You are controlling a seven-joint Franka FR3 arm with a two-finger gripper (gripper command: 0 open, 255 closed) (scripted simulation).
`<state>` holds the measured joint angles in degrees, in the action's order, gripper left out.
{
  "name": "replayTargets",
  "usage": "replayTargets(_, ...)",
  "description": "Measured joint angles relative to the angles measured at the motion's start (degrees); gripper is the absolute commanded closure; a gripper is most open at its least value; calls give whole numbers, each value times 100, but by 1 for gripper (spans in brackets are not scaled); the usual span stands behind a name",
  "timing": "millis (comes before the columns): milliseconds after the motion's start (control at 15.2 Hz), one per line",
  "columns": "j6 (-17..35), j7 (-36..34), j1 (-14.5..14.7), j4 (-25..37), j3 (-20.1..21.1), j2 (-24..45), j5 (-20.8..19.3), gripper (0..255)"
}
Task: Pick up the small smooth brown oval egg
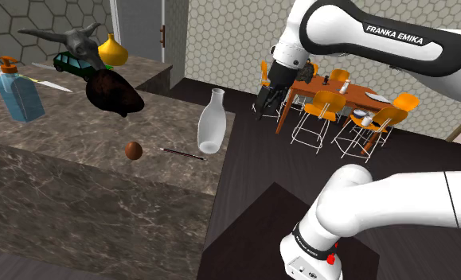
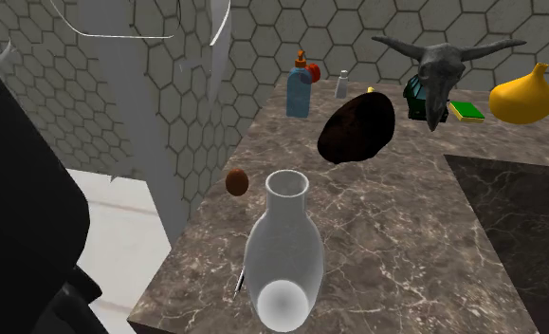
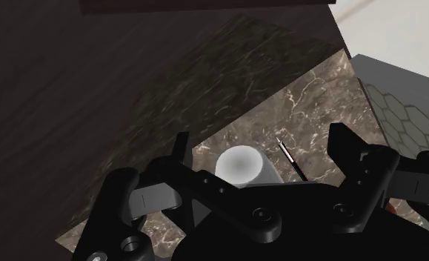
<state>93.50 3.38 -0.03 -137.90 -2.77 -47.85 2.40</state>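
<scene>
The brown egg (image 1: 133, 149) lies on the marble counter (image 1: 69, 135), close to its long edge. That edge is the near one in the shoulder view and the left one in the second exterior view. In the second exterior view the egg looks a little taller than wide, its long axis close to upright with a slight lean. In the shoulder view it looks almost round, and I cannot tell which end is the narrow one. Bare counter lies all around it. The nearest things are a thin dark stick (image 1: 182, 153) and a clear bottle (image 1: 211, 123) toward the shoulder view's right, and a dark brown lump (image 1: 113, 93) farther back. The gripper (image 1: 267, 103) hangs beyond the counter's end, over the dark floor (image 1: 244, 159), well apart from the egg, with the bottle between them. The wrist view adds what the other two do not: the fingers (image 3: 346, 152) stand spread with nothing clasped, looking down on the bottle's base and the stick near the counter's corner.
</scene>
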Motion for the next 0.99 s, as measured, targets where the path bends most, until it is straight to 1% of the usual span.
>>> replayTargets(66, 0, 0, 0, 0, 0, 0, 0, 0)
replayTargets(264, 308, -149, 95, -10, 178, 300, 126, 0)
replayTargets(726, 1214, -532, 333, 297, 657, 1499, 395, 0)
replayTargets(990, 1640, -730, 430, 660, 896, 2274, 451, 0)
